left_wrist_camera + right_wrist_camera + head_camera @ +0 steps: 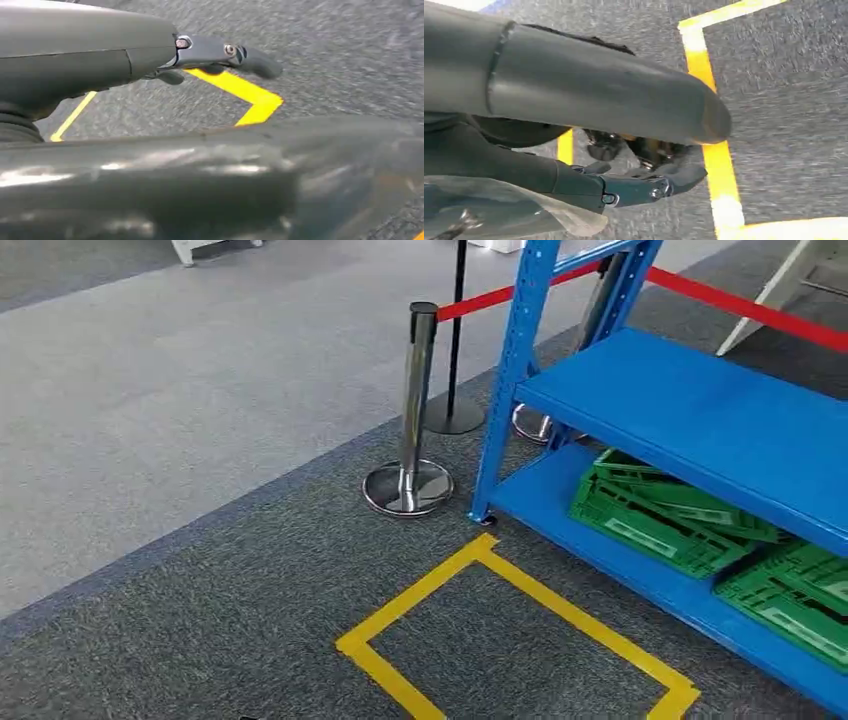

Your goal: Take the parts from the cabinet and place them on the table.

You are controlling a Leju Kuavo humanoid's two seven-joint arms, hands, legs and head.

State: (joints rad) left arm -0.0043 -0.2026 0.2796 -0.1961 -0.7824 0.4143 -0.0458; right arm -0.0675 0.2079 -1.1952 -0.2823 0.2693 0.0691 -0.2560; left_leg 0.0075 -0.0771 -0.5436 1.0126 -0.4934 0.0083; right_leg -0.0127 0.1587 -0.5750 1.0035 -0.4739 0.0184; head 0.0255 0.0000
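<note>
Green crates [665, 515] (contents unclear) on blue cabinet [700, 415]; both hands' finger states indiscernible

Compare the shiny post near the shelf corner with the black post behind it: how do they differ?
The chrome post is thick and mirror-bright; the black post is thin and dull. The chrome post's domed base reflects the floor, while the black post's base is flat and dark. The chrome post stands nearer the yellow tape; the black post stands farther back. Both stand upright beside the blue shelf.
</note>
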